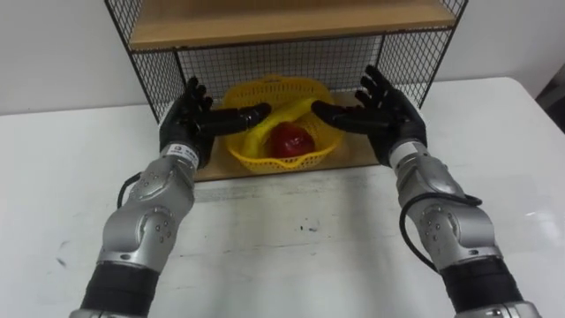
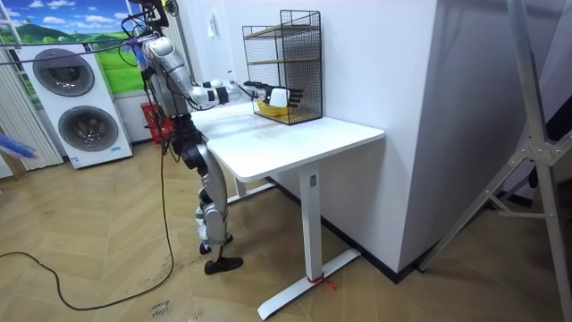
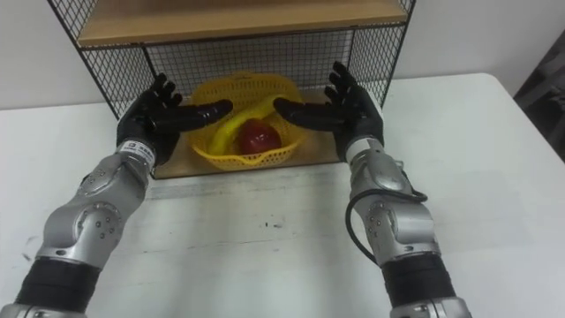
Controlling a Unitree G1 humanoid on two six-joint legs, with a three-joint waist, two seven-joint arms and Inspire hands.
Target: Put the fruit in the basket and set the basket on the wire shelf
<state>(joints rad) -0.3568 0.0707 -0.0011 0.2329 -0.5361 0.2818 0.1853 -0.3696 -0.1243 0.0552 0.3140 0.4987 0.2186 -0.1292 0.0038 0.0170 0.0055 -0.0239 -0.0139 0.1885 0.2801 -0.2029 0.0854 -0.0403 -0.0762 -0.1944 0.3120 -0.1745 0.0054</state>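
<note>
The robot stands at the near edge of the white surface (image 1: 291, 230), both arms reaching toward the wire shelf (image 1: 388, 66) at its far edge. The yellow basket (image 1: 275, 162) already sits on the shelf's bottom wooden board (image 1: 355, 154), near that board's front edge, with a banana (image 1: 284, 113) and a red apple (image 1: 290, 141) inside. The left robot hand (image 1: 188, 119) and right robot hand (image 1: 390, 110) flank the basket, both spread flat with palms facing in and thumbs reaching over the rim; I cannot tell whether they touch it. To my eye the placing step is as good as done. What's left is to draw both hands straight back toward the near edge, without snagging the rim and dragging the basket off the board.
</note>
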